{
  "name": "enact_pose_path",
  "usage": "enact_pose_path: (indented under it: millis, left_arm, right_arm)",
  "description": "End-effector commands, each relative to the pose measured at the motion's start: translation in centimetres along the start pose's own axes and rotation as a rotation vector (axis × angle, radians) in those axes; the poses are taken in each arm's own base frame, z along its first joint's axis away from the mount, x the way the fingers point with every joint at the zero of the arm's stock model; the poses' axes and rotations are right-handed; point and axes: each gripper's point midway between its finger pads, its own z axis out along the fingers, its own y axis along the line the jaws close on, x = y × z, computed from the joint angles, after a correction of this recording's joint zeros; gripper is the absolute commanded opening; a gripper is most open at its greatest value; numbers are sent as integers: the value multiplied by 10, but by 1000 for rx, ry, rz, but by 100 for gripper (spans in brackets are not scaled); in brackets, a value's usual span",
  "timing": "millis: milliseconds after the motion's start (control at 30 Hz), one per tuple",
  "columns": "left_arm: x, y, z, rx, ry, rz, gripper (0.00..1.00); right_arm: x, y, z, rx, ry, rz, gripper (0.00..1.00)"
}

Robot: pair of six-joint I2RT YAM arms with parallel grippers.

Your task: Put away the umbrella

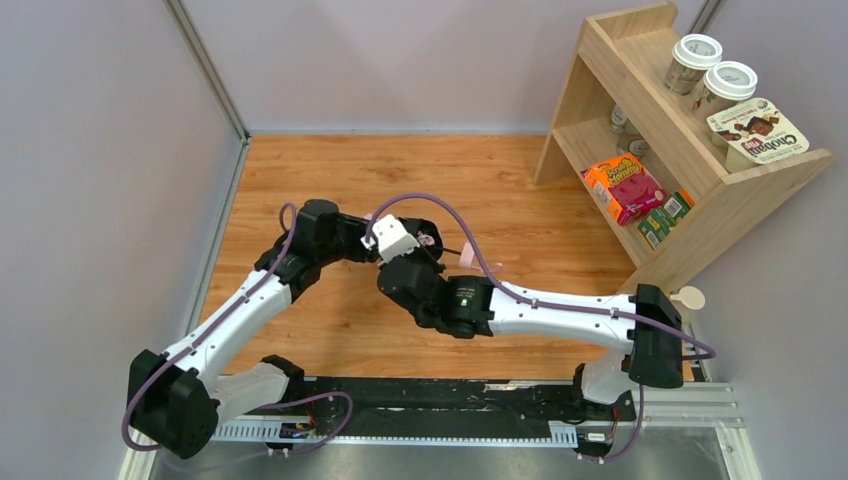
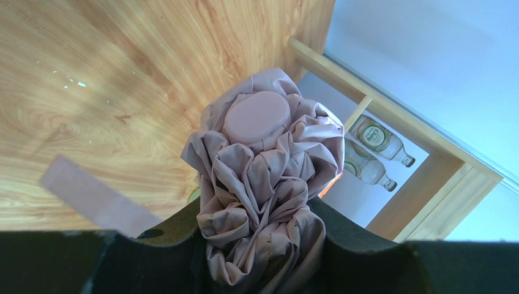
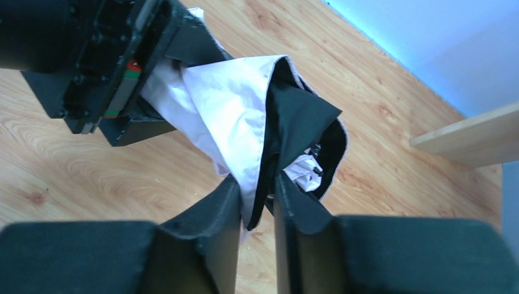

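The umbrella (image 2: 263,171) is a bunched pale pink fabric bundle with a round pink cap at its end. My left gripper (image 2: 263,220) is shut on this bundle and holds it above the wooden table. In the right wrist view the umbrella's pale fabric with dark lining (image 3: 238,110) hangs from the left gripper (image 3: 104,67). My right gripper (image 3: 257,196) is shut on a lower fold of it. In the top view both grippers meet mid-table, left (image 1: 362,240) and right (image 1: 418,250), and only small parts of the umbrella (image 1: 467,257) show. Its pink strap hangs to the right of the grippers.
A wooden two-tier shelf (image 1: 700,190) stands at the back right. It holds lidded cups (image 1: 693,60), a Chobani box (image 1: 757,135), an orange box (image 1: 622,186) and bottles (image 2: 373,138). Grey walls enclose the table on the left and at the back.
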Motion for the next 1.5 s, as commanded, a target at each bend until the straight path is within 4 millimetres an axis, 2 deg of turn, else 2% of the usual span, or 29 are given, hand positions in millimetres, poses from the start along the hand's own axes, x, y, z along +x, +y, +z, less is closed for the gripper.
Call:
enact_pose_path:
  millis: [0,67,200,233,267,333,400,500,667,700,767,833,867,933,1033,1100,1200,1300,1333,1467]
  left_arm:
    - [16,-28,-9,101,81,12,0]
    - [17,-33,-10,119,83,19,0]
    - [13,-48,-11,201,57,27,0]
    - [13,-57,-12,253,62,24,0]
    - [13,-57,-11,265,66,18,0]
    - [17,-75,-15,370,93,9,0]
    - [18,-84,-17,410,98,0,0]
    - [21,-97,-21,462,109,1,0]
    - [30,-110,-31,505,148,-5,0]
    - [32,-111,-33,511,159,-6,0]
    - [38,-115,-39,527,169,-6,0]
    - [47,-117,-45,525,187,0,0]
    - [53,-120,-49,522,203,5,0]
    - [62,-122,-55,525,222,5,0]
    - [72,-123,-61,526,236,11,0]
    - [76,-124,-66,521,247,21,0]
    - [81,-121,-74,519,260,27,0]
    - [84,-119,-79,524,271,27,0]
    - [84,-119,-81,526,275,28,0]
    - [79,-109,-77,504,259,15,0]
  right_arm:
    - [-15,-13,-8,-30,-1,83,14]
    - [-16,-16,-9,-37,8,101,0]
    - [-14,5,-19,-214,66,159,0]
    - [-15,14,-23,-302,84,199,0]
    - [-17,22,-29,-391,96,252,0]
    - [-23,38,-43,-647,121,405,0]
    - [-36,43,-56,-836,123,570,0]
    - [-57,35,-66,-1011,114,724,0]
    - [-70,23,-61,-1134,104,943,0]
    - [-72,22,-60,-1141,73,957,0]
    - [-65,21,-46,-1078,48,950,0]
    - [-56,18,-27,-986,-22,902,0]
    - [-50,10,-10,-878,-55,882,0]
    - [-38,0,10,-718,-138,758,0]
    - [-31,-7,30,-611,-227,650,0]
    - [-19,-18,48,-485,-241,575,0]
    - [0,-34,75,-396,-215,498,0]
    - [8,-40,85,-364,-197,432,0]
    - [4,-40,83,-376,-195,426,0]
    - [-7,-18,59,-550,-89,421,1]
